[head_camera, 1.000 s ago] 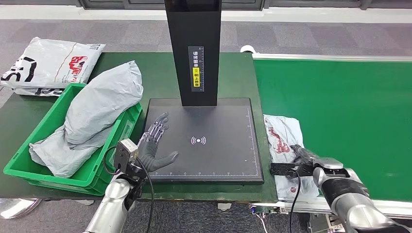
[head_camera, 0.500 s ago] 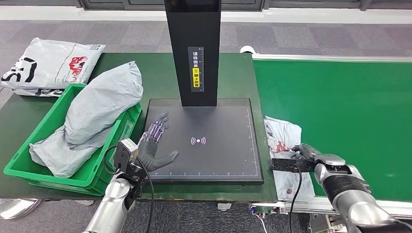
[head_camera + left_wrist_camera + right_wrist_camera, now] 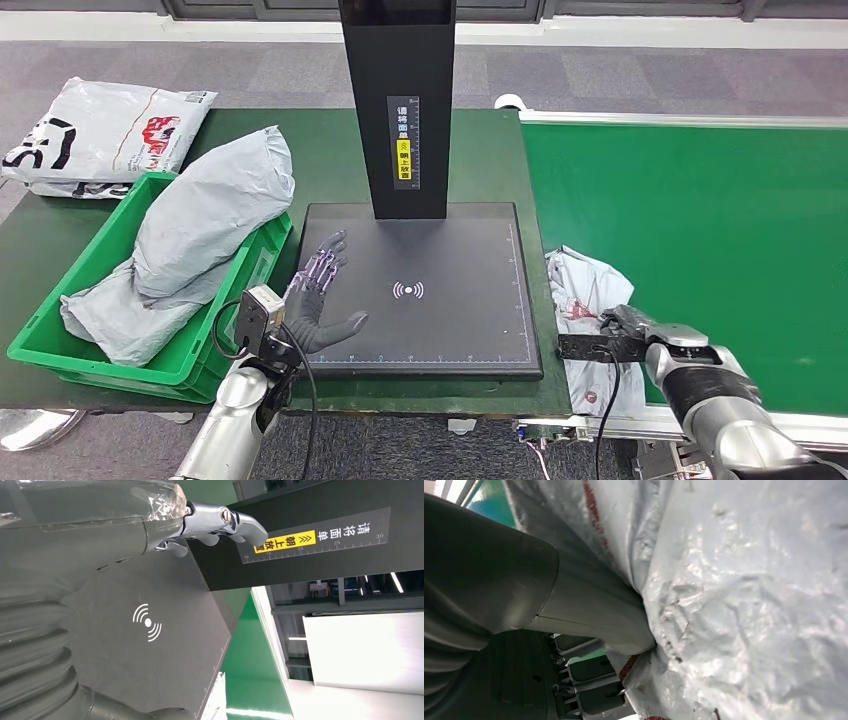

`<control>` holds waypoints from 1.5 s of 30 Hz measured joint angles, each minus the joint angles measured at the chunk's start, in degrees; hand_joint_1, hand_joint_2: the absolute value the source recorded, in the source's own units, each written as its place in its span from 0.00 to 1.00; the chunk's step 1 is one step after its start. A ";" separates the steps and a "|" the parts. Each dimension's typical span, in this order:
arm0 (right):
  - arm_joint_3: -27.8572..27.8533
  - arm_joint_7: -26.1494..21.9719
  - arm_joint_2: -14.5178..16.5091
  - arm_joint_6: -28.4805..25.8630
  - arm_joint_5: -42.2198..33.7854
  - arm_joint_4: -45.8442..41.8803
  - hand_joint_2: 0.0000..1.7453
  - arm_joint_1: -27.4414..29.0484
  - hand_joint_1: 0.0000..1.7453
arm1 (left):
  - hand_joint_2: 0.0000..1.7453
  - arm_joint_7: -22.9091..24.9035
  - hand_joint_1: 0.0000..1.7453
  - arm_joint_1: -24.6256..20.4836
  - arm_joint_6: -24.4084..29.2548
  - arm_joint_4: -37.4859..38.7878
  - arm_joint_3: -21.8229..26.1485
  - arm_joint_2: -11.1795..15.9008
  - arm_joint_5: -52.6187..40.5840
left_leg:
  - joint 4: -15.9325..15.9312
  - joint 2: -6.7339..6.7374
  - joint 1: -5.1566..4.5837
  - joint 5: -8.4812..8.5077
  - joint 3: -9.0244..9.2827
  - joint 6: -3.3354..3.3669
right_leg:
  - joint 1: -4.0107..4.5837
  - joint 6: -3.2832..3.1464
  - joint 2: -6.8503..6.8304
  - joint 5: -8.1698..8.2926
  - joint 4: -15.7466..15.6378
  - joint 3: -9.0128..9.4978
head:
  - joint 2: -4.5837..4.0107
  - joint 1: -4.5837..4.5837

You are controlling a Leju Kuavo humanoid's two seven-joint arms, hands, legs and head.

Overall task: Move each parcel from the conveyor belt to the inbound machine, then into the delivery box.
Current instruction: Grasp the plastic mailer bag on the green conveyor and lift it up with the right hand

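In the head view, the right hand (image 3: 628, 335) gripped the white parcel (image 3: 588, 300) at the near edge of the conveyor belt (image 3: 700, 220), just beside the inbound machine (image 3: 420, 285); within the last second the hand had closed further on the parcel, which still lay on the belt, so the lift toward the scanner plate had not yet begun. The left hand (image 3: 318, 300) stayed spread and empty over the plate's left edge, next to the green delivery box (image 3: 60, 335) holding a grey parcel (image 3: 195, 235). In the left wrist view, its fingers (image 3: 220, 522) reached out bare toward the machine's column. In the right wrist view, the thumb (image 3: 589, 610) pressed into crumpled parcel plastic (image 3: 749, 605), confirming the hold.
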 joint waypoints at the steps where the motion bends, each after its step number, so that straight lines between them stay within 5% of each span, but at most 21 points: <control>1: 0.00 0.00 0.00 0.02 -0.01 0.00 1.00 0.07 1.00 | 1.00 0.00 0.00 0.00 0.00 0.00 0.00 0.00 0.00 | 0.00 0.00 0.00 0.00 0.00 0.00 | 0.00 0.00 0.00 0.00 0.00 0.00 | 0.00 0.00; 36: 0.00 -0.43 0.02 -0.02 -0.48 0.00 1.00 0.58 1.00 | 1.00 -0.02 0.00 0.02 0.15 -0.02 0.00 0.00 -0.03 | 0.00 0.00 0.00 -0.01 -0.03 0.01 | 0.00 0.00 0.00 0.00 0.00 0.02 | 0.00 0.00; 38: -1.04 -4.71 0.19 -1.16 -5.65 -0.66 1.00 0.49 1.00 | 1.00 -0.05 0.00 0.77 1.81 -0.95 0.00 0.02 -0.65 | -0.01 -0.01 0.00 -0.01 -0.08 0.01 | -0.01 -0.01 -0.01 0.01 0.01 0.01 | 0.00 0.01; 40: -5.16 -10.03 0.18 -1.64 -19.45 -3.14 1.00 0.49 1.00 | 1.00 0.25 0.00 2.63 3.67 -3.54 0.01 0.12 -1.47 | -0.01 0.07 -0.03 -0.02 -0.17 0.00 | -0.04 -0.03 0.07 0.05 0.03 -0.13 | 0.00 0.01; 43: -18.57 -10.44 0.09 -0.60 -47.97 -7.70 1.00 0.60 1.00 | 1.00 0.96 0.00 4.73 3.95 -6.92 0.03 0.23 -1.96 | 0.00 -0.08 -0.05 0.01 -0.28 0.03 | -0.06 0.05 -0.09 -0.01 0.03 -0.24 | 0.00 -0.01; 45: -27.62 -10.44 0.21 -0.91 -59.58 -9.13 1.00 0.48 1.00 | 1.00 1.09 0.00 5.34 3.89 -8.12 0.05 0.25 -2.09 | 0.00 -0.48 -0.04 0.03 -0.33 0.06 | -0.05 0.13 -0.47 -0.11 0.03 -0.12 | 0.00 0.00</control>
